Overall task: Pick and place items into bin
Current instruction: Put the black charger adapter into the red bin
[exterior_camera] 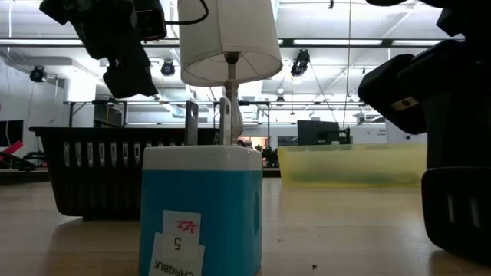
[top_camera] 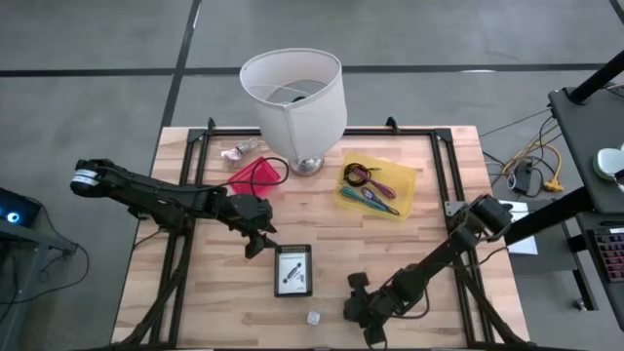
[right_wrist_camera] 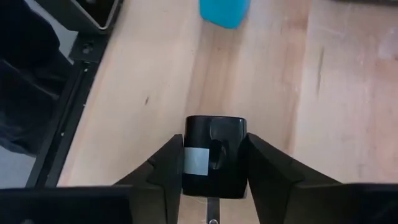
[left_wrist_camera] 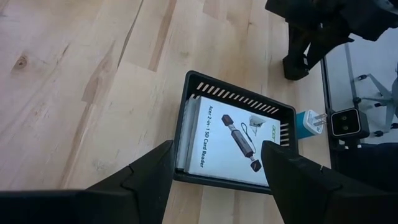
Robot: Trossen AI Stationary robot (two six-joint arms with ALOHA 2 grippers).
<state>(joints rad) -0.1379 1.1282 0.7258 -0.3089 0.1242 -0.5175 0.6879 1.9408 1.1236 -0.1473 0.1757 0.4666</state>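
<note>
A: While the right gripper [right_wrist_camera: 211,163] clamped that little black block [right_wrist_camera: 213,155] near the table's front edge, it looked hard, light, maybe slick.

B: Yeah, flat sides suited it. Left gripper [left_wrist_camera: 217,167] hung partly open over the bin [left_wrist_camera: 231,134].

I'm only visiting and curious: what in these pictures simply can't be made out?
- Low view: the black bin's contents, hidden by its own wall and the blue charger in front.
- Low view: the yellow tray's contents, behind its wall.
- High view: the pale crumpled item, too small to identify.
</note>
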